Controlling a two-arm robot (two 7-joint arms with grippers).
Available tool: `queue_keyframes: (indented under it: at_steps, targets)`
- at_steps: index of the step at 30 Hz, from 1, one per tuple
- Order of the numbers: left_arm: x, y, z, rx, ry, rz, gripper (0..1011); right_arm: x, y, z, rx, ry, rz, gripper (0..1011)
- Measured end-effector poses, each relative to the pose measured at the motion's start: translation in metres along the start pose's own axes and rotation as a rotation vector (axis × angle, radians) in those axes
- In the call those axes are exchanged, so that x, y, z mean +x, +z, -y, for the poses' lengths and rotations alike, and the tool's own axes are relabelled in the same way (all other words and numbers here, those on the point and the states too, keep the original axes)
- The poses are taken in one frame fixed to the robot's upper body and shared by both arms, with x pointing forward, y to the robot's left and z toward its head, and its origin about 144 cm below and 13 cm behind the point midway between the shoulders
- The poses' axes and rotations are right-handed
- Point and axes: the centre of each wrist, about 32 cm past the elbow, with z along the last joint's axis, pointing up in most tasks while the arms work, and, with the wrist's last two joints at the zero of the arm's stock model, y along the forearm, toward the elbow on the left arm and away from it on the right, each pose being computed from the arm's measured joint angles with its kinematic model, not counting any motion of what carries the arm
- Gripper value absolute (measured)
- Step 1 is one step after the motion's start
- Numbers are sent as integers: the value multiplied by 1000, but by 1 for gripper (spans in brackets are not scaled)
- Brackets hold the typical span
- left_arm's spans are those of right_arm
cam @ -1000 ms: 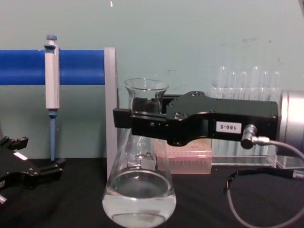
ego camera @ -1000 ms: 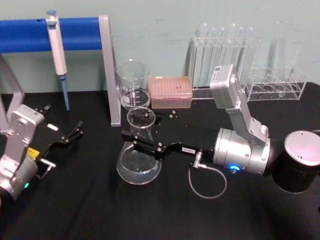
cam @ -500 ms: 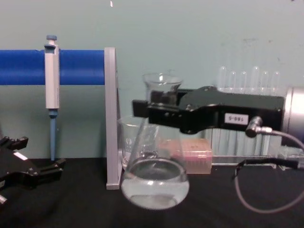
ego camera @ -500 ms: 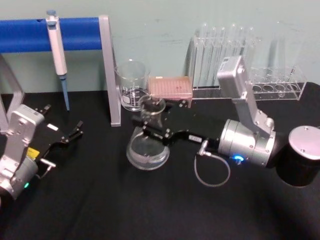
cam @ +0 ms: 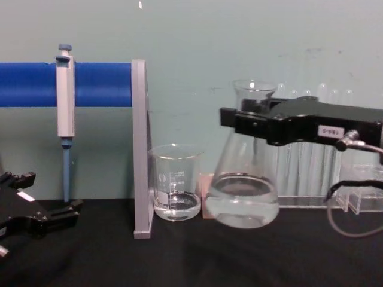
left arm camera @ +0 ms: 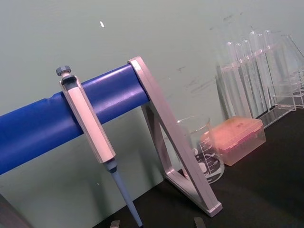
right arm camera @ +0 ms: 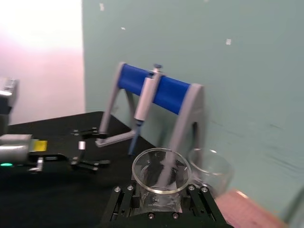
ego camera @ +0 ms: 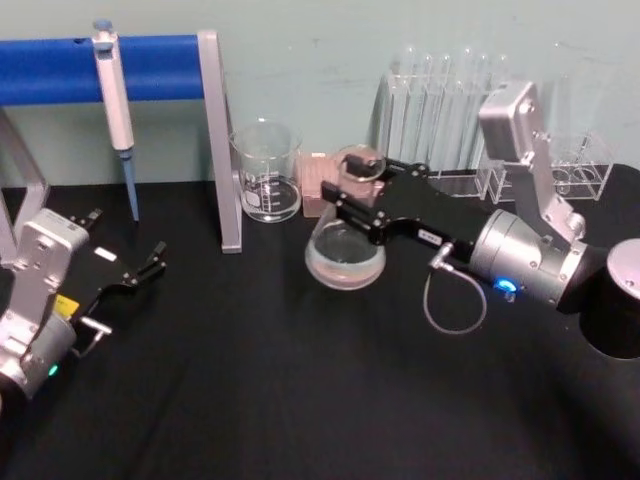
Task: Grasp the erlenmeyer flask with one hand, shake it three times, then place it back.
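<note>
The erlenmeyer flask (ego camera: pixel 345 250) is clear glass with a little clear liquid in its wide base. It hangs tilted just above the black table, in front of the pink tip box. My right gripper (ego camera: pixel 355 190) is shut on its narrow neck below the flared rim. In the chest view the flask (cam: pixel 246 191) hangs right of the beaker, with the right gripper (cam: pixel 251 122) clamped across the neck. The right wrist view looks down on the flask's rim (right arm camera: pixel 161 178) between the fingers. My left gripper (ego camera: pixel 125 240) rests open at the table's left, parked.
A glass beaker (ego camera: pixel 265 170) stands beside the blue pipette stand (ego camera: pixel 120 65), which holds a pipette (ego camera: pixel 115 100). A pink tip box (ego camera: pixel 315 180) and a rack of test tubes (ego camera: pixel 445 100) line the back wall.
My right gripper has carried the flask to the right and toward the back wall, from the front of the stand's leg to the tip box. The left arm has not moved.
</note>
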Motion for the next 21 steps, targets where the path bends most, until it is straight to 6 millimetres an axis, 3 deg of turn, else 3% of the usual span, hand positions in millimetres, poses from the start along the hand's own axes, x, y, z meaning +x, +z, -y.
queue_keyframes:
  at_steps: [21]
  targets:
    - [0, 0, 0, 0, 0, 0, 1001, 16, -5, 21, -25, -229, 22, 453]
